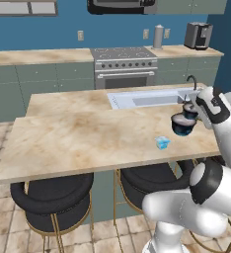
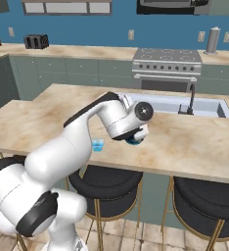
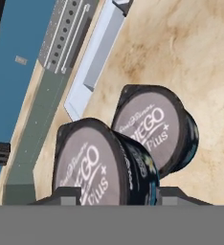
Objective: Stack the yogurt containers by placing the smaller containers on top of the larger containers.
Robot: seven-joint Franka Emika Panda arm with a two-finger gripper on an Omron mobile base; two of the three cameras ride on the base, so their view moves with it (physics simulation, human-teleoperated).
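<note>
The gripper (image 3: 117, 195) is holding the smaller navy tub up off the counter, at the larger navy tub (image 3: 92, 167) on the counter's (image 1: 88, 138) right side. The little cyan cup (image 1: 162, 143), waiting near-left, is looking light and slick, so I'm guessing grab its sides.

Two dark navy tubs (image 3: 92, 165) (image 3: 162, 127) with pale grey lids bearing white lettering; a small light cyan cup (image 1: 162, 143); the island counter (image 1: 88, 133) mottled beige marble; far wall (image 1: 63, 24) deep blue; cabinets (image 1: 38, 81) grey-green; stools (image 1: 53, 197) black on brass legs
</note>
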